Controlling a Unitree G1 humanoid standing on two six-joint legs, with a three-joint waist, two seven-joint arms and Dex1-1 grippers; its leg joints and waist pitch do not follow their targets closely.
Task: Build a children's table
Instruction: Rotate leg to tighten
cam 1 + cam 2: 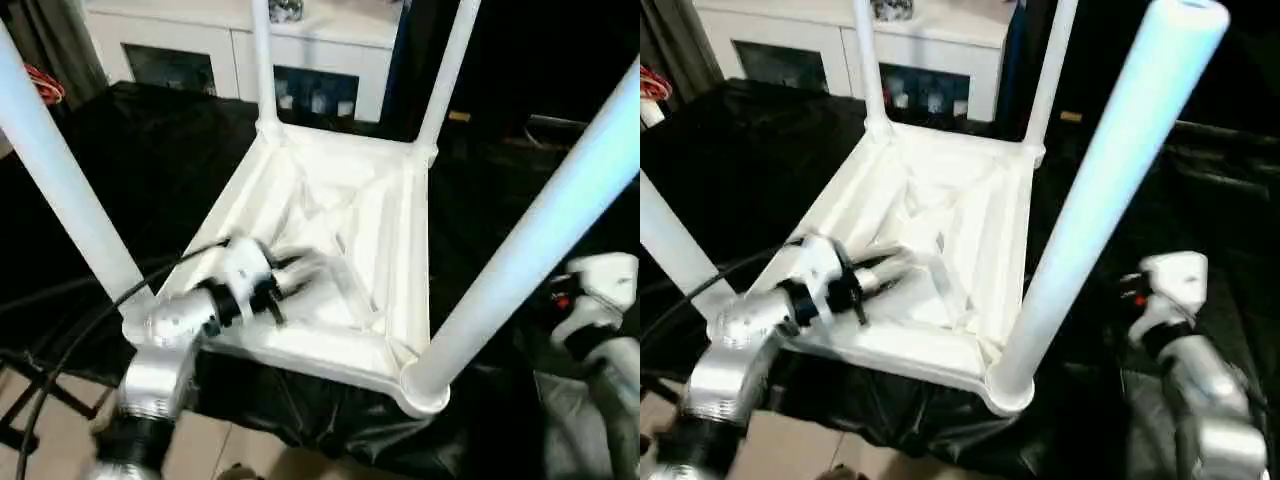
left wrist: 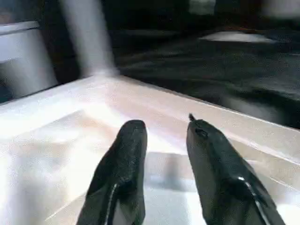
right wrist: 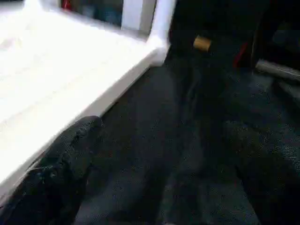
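The white plastic rectangular table top point(image 1: 340, 250) lay ribbed side up on the black-draped desk point(image 1: 130, 170), four long white tapered tube legs point(image 1: 1110, 190) standing in its corner sockets. The left gripper point(image 2: 164, 140) hovered over the ribs, jaws apart and empty; the right gripper point(image 3: 154, 168) stood beside the rim, jaws wide. The assembly looked light, stiff and slick; a leg near its socket seemed the surest hold.

dim, motion-blurred, white plastic glaring

Two far legs point(image 1: 540, 240) cut off at the top edge — left end effector point(image 1: 310, 268) motion-blurred, right arm point(image 1: 1200, 400) cropped
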